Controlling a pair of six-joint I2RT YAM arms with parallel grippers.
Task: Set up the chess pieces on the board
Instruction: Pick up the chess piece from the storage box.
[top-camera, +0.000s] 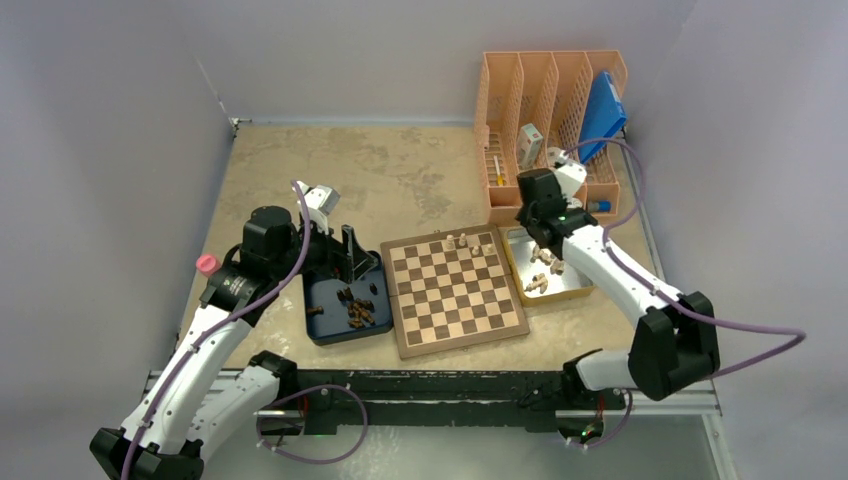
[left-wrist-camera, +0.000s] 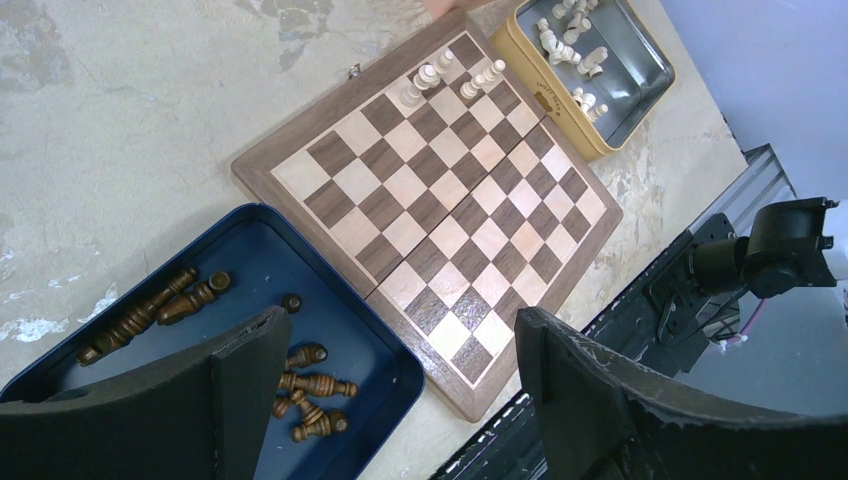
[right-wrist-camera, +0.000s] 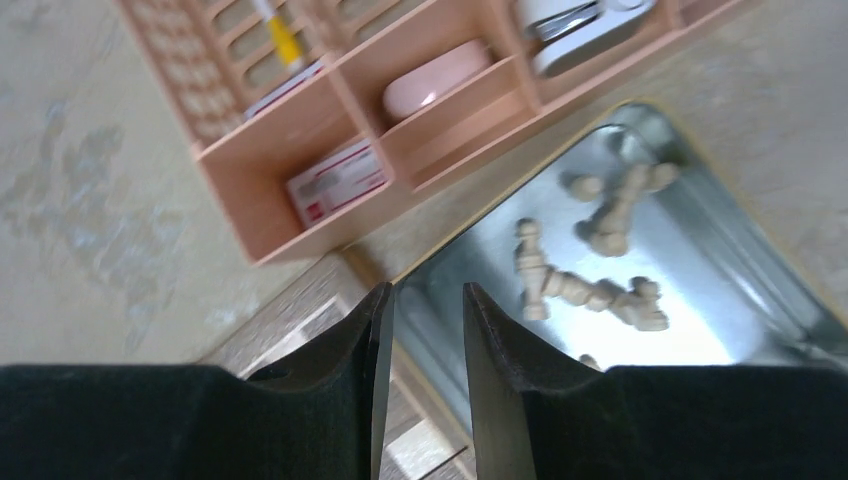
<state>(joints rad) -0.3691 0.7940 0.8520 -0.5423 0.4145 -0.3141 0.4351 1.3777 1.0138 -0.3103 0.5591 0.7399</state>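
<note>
Board (top-camera: 455, 290): lies flat on the surface (top-camera: 350, 170), between two trays.
Pale pieces on board (left-wrist-camera: 430, 75): a few stand upright along the board's far edge, toward its right corner.
Loose pale pieces (right-wrist-camera: 590, 290): lie in the yellow tray (left-wrist-camera: 545, 100), just right of the board.
Dark pieces (left-wrist-camera: 150, 310): lie in the blue tray (left-wrist-camera: 250, 250), just left of the board.
My left tool (left-wrist-camera: 400, 335): spread wide and empty, above the blue tray by the board's left edge.
My right tool (right-wrist-camera: 427, 295): narrowly parted with nothing between, above the yellow tray's corner nearest the board.

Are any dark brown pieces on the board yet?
No, the board carries only pale pieces along one edge; the dark pieces lie in the blue tray.
</note>
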